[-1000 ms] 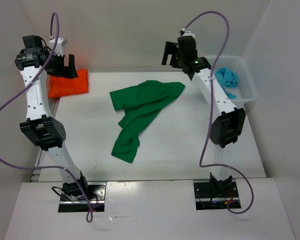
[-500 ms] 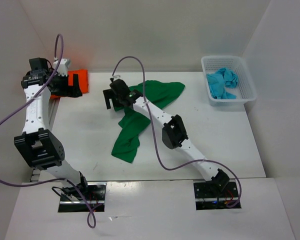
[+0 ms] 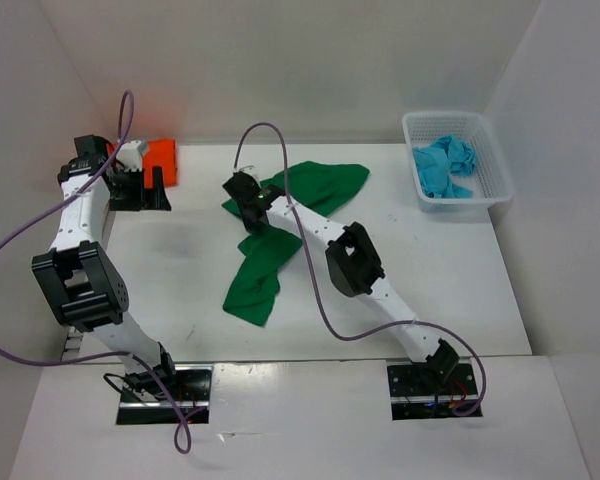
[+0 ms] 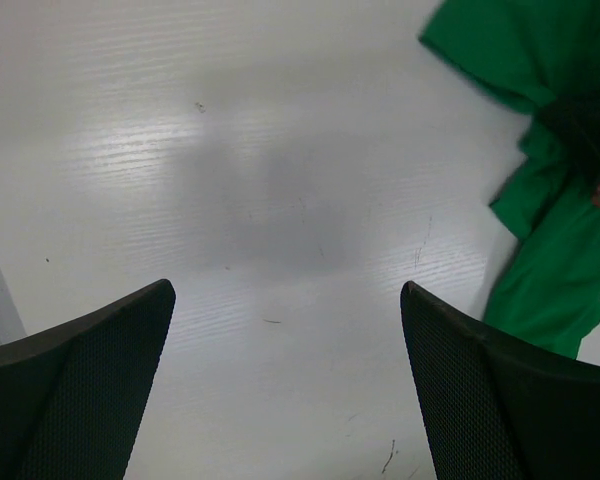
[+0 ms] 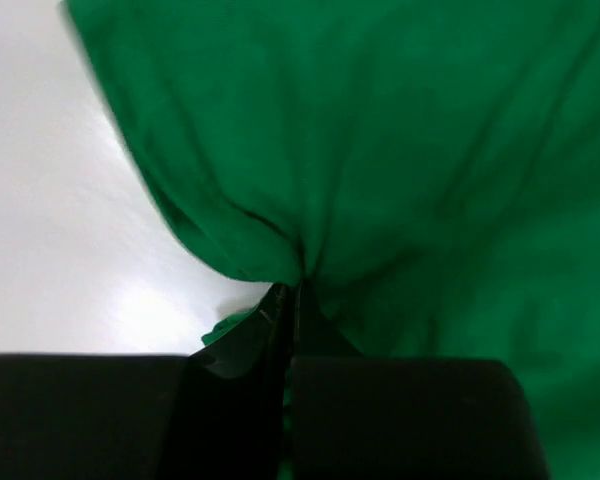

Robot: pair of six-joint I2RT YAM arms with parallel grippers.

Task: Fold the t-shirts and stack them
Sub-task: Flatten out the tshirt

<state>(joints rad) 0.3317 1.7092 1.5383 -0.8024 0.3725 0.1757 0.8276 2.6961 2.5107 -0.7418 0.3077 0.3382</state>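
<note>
Right pincer [image 5: 292, 295] was clamped on dark green cloth t-shirt [image 3: 325, 185] at middle of desk [image 3: 430, 280]; pinch was clear only from right wrist. Left pincer [image 4: 285, 290] was apart over desk; bright orange cloth t-shirt [image 3: 162, 158] lay beside it, seen overhead only.

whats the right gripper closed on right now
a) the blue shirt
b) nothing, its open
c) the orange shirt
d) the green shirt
d: in the right wrist view the right gripper has its fingers shut on a bunched fold of the green shirt; the orange shirt lies at the far left and the blue shirt sits in the basket.
</note>
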